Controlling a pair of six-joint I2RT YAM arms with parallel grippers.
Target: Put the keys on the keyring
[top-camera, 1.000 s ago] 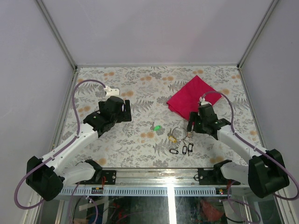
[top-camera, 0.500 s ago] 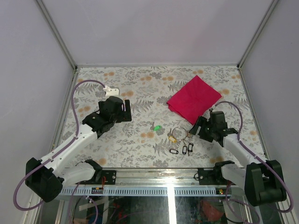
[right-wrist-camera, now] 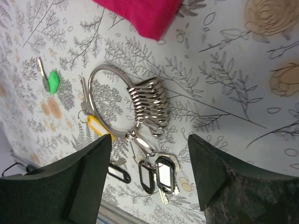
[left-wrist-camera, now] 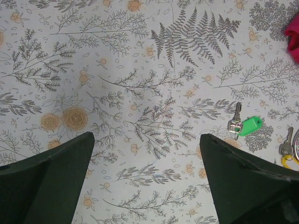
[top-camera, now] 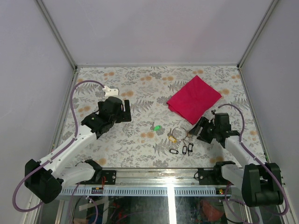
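Right end effector (right-wrist-camera: 147, 144) wide open, empty, at 3 o'clock of keyring (right-wrist-camera: 89, 100); left end effector (left-wrist-camera: 147, 140) wide open, empty, raised far left of it. Risk: thin ring skids on desk (left-wrist-camera: 140, 70), pinch misses, keys (right-wrist-camera: 159, 175) scatter.

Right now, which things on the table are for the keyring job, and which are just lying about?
For the job:
keyring
black-tagged keys
yellow-tagged key, lying at the ring
green-tagged key, off on its own

Just lying about:
red cloth
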